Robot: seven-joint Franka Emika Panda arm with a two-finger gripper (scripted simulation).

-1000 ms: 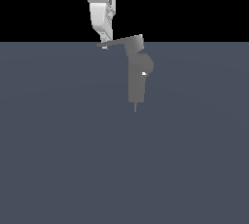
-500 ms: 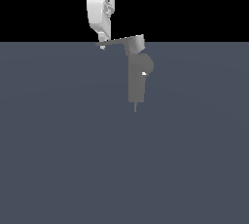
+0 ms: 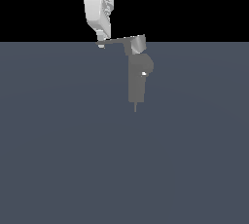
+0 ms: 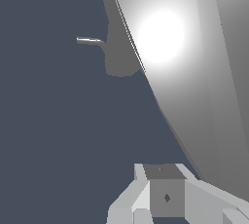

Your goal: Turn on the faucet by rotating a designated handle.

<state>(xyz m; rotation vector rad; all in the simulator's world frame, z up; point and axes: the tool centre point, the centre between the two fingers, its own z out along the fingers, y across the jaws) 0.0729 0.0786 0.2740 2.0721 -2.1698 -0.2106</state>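
The faucet (image 3: 136,79) is a grey upright block with a rounded side bulge, a white dot and a thin spike at its bottom, standing mid-scene in the exterior view. Its handle (image 3: 116,40) is a thin flat bar sticking out from the top block toward the exterior view's left. My gripper (image 3: 100,43) hangs down from above, its tips touching the handle's far end, jaws together and holding nothing. In the wrist view the handle (image 4: 194,72) fills the right part of the frame as a bright grey slab. The faucet body (image 4: 119,52) lies beyond it, and my fingers (image 4: 165,196) are close beside the slab.
A flat dark blue-grey floor (image 3: 63,159) spreads all around the faucet. The white arm (image 3: 97,4) comes down from above against a black background.
My gripper has shifted a little toward the exterior view's left and slightly up. The handle's tip has gone with it, and the handle now lies flatter.
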